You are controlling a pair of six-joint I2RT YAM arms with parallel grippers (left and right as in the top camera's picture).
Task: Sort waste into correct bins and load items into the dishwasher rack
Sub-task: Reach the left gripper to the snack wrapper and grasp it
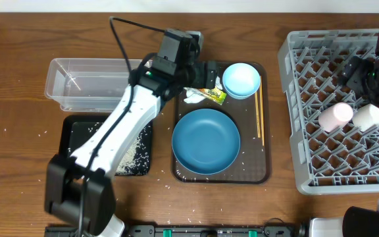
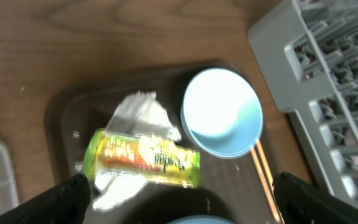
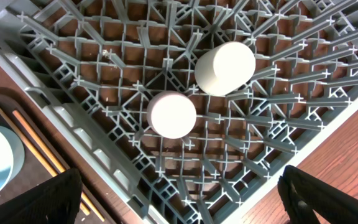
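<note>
My left gripper [image 1: 206, 74] [image 2: 182, 202] is open and empty, hovering over the back left of the brown serving tray [image 1: 263, 172]. Just beyond its fingers lies the green-and-yellow wrapper [image 2: 143, 158] [image 1: 212, 96] on the crumpled white tissue [image 2: 138, 115] [image 1: 192, 98]. The small light-blue bowl [image 1: 241, 79] [image 2: 221, 112], the large dark-blue bowl [image 1: 206, 140] and the chopsticks [image 1: 260, 115] [image 2: 263, 174] are on the tray. My right gripper [image 1: 359, 71] [image 3: 179, 199] is open above the grey rack [image 1: 295, 99] [image 3: 73, 93]. The pink cup [image 1: 335, 116] [image 3: 172, 114] and white cup [image 1: 370, 116] [image 3: 225, 67] lie in the rack.
The clear tub [image 1: 87, 84] stands at the back left. The black tray [image 1: 77, 131] in front of it holds rice [image 1: 135, 153]. Loose rice grains are scattered on the wooden table around the black tray and near the front edge.
</note>
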